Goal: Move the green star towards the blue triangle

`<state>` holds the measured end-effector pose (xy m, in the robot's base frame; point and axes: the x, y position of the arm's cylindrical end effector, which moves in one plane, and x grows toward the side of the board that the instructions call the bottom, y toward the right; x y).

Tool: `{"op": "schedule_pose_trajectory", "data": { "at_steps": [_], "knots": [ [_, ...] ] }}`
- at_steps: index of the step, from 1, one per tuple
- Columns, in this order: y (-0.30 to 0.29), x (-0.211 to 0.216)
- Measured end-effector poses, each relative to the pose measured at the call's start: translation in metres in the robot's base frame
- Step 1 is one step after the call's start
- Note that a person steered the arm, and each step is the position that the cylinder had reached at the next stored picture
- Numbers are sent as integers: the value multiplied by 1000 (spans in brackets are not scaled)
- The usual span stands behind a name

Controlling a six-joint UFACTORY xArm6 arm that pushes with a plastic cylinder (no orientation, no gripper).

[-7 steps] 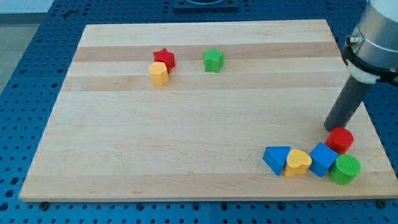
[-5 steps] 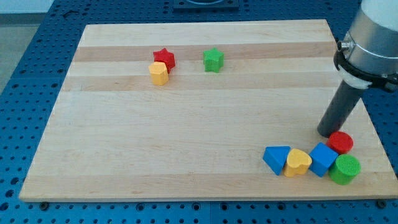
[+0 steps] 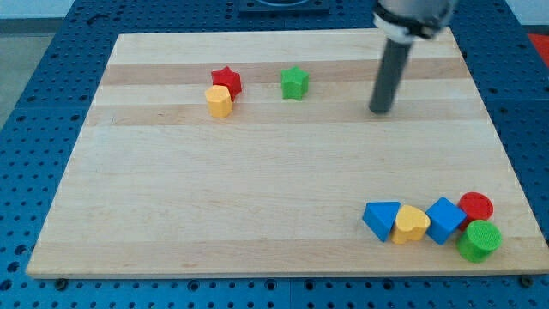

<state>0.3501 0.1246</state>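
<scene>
My tip [image 3: 378, 110] sits on the far half of the wooden board [image 3: 257, 215], right of centre. I have no claw on this arm, only the bare rod, so it grips nothing and touches no block. The green star [image 3: 294, 82] lies to the left of my tip and slightly farther back, with bare board between them. Farther left, the red star [image 3: 227, 80] and the yellow block [image 3: 220, 100] sit touching each other. The blue triangle [image 3: 381, 220] lies near the near right corner, well apart from the green star and nearer than my tip. It heads a tight row: a yellow heart [image 3: 411, 224] touching its right side, then a blue cube [image 3: 444, 219], then a red cylinder [image 3: 475, 207] and a green cylinder [image 3: 479, 240] at the right end.
</scene>
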Motion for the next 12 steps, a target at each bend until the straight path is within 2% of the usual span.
{"op": "schedule_pose_trajectory", "data": {
  "at_steps": [1,2,3,5,7,11,12],
  "knots": [
    [-69,-59],
    [-137,-66],
    [-160,-59],
    [-148,-33],
    [-84,-28],
    [-27,-23],
    [-26,-4]
  ]
}}
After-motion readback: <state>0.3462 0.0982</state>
